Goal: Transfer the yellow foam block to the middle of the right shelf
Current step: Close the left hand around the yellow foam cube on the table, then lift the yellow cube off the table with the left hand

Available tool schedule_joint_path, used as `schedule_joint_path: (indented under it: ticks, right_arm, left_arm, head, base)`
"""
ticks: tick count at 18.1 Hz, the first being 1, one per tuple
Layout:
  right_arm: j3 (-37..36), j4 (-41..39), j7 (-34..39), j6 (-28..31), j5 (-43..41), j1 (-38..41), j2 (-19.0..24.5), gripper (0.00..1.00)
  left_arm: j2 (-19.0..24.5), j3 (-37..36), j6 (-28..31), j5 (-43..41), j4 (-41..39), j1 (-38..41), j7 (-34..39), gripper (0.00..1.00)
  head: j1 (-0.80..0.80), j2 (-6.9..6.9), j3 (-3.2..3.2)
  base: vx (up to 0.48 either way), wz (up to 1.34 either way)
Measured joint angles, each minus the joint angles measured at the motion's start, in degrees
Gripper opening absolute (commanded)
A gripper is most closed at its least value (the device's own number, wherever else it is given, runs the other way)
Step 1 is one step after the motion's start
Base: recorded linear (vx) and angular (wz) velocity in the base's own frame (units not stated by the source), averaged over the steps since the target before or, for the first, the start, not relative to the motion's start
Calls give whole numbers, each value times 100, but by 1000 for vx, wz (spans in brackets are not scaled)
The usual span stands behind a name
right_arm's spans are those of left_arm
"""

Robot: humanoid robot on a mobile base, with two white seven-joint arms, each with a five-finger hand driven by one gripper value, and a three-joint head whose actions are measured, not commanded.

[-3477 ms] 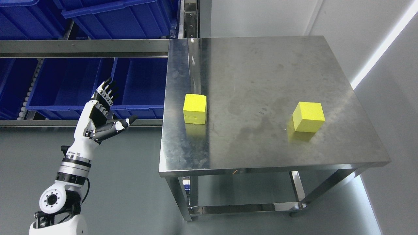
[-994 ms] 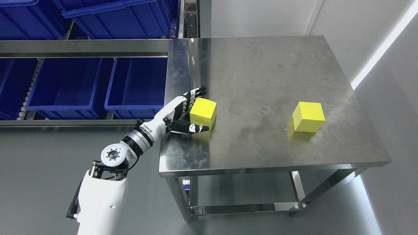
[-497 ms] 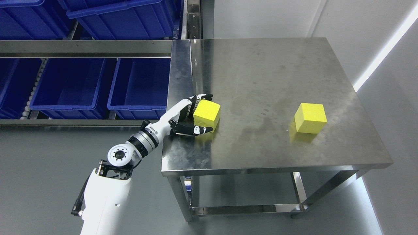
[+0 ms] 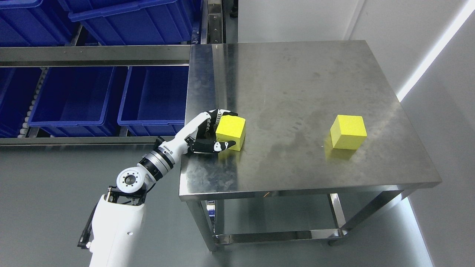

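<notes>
A yellow foam block (image 4: pixel 230 131) sits near the left edge of the steel table (image 4: pixel 297 74). My left hand (image 4: pixel 217 129) comes in from the lower left and is closed around this block: fingers curl over its far side and the thumb presses its near side. The block rests on the table. A second yellow foam block (image 4: pixel 348 132) sits alone at the table's right. The right arm is out of view.
A metal shelf rack (image 4: pixel 92 55) stands to the left of the table, holding blue bins (image 4: pixel 152 96) on its levels. A grey floor lies below. A white wall runs behind and to the right of the table.
My left hand reached from the left of the table to the left block and its fingers have closed on it. The camera shifted slightly.
</notes>
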Motion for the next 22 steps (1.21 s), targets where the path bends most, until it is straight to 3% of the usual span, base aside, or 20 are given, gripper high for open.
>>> schedule_joint_path:
  ticks: [9,18,22]
  right_arm:
    - [0,0,-24,0,0,-1,0,100]
    - [0,0,-1,1,0,0,0,100]
    - [0,0,0,2,0,0,0,100]
  left_arm:
    - [3,477,-1554,954,-506,-149,28,3]
    - [1,1076,-1963,1306,-846,-102,33,4]
    - [1,1340,-2000,1345,-935,-89,523,4]
  head:
    - [0,0,0]
    - [0,0,2]
    - [0,0,2]
  base:
    - [0,21]
    - [-59,3]
    - [-85,396]
